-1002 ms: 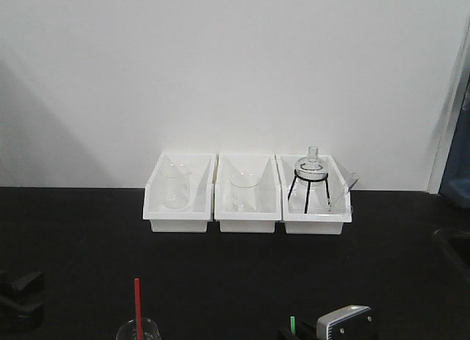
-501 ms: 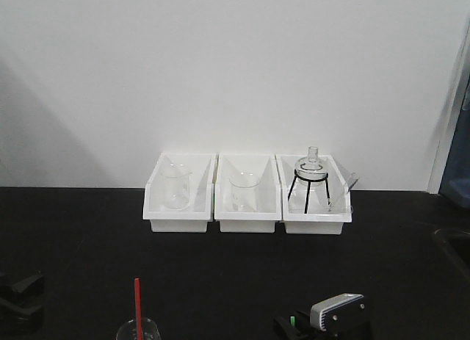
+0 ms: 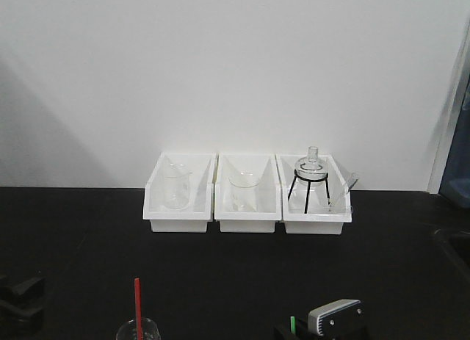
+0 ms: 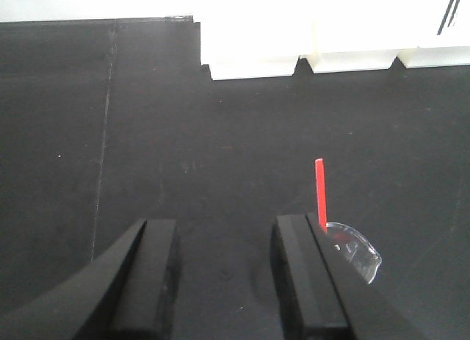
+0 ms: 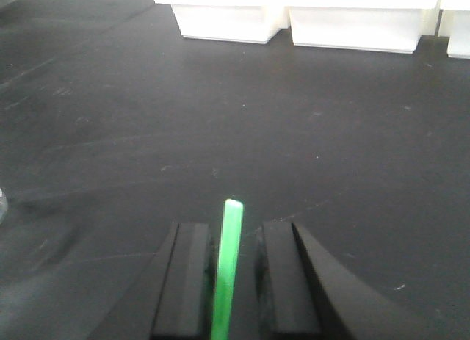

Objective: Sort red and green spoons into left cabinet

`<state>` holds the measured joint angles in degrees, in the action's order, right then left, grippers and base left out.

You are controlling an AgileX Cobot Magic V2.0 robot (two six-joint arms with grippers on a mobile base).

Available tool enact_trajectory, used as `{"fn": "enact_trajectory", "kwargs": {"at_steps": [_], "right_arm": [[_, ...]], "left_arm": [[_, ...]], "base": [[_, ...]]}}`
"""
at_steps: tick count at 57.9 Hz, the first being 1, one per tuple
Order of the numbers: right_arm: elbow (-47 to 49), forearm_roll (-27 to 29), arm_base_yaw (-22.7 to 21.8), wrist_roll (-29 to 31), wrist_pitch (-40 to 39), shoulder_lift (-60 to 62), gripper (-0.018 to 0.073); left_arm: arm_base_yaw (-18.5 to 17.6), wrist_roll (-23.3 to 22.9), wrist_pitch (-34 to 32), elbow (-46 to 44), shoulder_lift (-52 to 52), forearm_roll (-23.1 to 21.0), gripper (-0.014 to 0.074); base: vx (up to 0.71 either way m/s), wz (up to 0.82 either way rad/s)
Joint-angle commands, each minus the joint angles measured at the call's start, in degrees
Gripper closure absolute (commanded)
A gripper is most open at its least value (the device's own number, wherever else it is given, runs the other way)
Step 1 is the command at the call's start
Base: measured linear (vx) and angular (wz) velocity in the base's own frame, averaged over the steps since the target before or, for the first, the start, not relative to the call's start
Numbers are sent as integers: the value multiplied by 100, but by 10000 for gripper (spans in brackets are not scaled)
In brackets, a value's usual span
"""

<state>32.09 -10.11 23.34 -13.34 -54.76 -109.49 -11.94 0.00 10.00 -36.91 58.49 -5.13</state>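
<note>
**Q:** Position of the green spoon [image 5: 228,270]?

**A:** Lower centre of the right wrist view. Its handle stands upright between the two fingers [image 5: 192,270] of the right gripper [image 5: 235,230]. The fingers stand only slightly apart. Whether they press on the handle cannot be told.

**Q:** Position of the red spoon [image 4: 320,193]?

**A:** Lower right of the left wrist view. It stands upright in a clear glass beaker [image 4: 356,252] on the black table [image 4: 220,120]. It is just behind the right-hand finger of the left gripper [image 4: 224,226].

**Q:** Condition of the left gripper?

**A:** Fingers wide apart, with only bare table between them.

**Q:** Surroundings?

**A:** In the front view, three white bins [image 3: 247,222] sit side by side at the far edge of the table, against the white wall. They are well apart from both spoons and hold clear glassware.
</note>
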Motion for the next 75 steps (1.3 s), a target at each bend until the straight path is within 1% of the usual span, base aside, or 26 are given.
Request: {"fn": "enact_trajectory", "kwargs": {"at_steps": [1,4,10,22,25,39,49,55,60,64,68,72,75], "right_arm": [[107,-28,17,31,-644,225,316],[107,-28,17,31,-702,225,326],[107,-8,17,31,-696,225,373],[107,-8,17,31,-617,225,545],[107,-8,16,31,-611,225,575],[107,-8,16,31,-611,225,568],[107,-8,16,31,-616,225,568],[107,-8,16,31,-616,225,568],[107,-8,16,31,-616,225,568],[107,-8,16,31,-616,225,568],[107,-8,16,31,-616,225,568],[107,-8,16,31,-616,225,568],[107,-8,16,31,-616,225,568]], "left_arm": [[-7,0,-387,-211,-69,-43,164],[-7,0,-387,-211,-69,-43,164],[-7,0,-376,-211,-69,-43,164],[-7,0,-376,-211,-69,-43,164],[-7,0,-376,-211,-69,-43,164],[-7,-43,-359,-211,-69,-108,164],[-13,0,-451,-230,98,-819,164],[-13,51,-454,-230,391,-1042,164],[-20,261,-463,-230,689,-1147,169],[-94,506,-540,-230,958,-1159,176],[-267,756,-731,-230,1202,-1163,183],[-500,874,-952,-230,1394,-1163,185],[-642,880,-1083,-230,1516,-1163,185]], "base": [[0,0],[0,0],[0,0],[0,0],[0,0],[0,0],[0,0],[0,0],[0,0],[0,0],[0,0],[0,0],[0,0]]}}
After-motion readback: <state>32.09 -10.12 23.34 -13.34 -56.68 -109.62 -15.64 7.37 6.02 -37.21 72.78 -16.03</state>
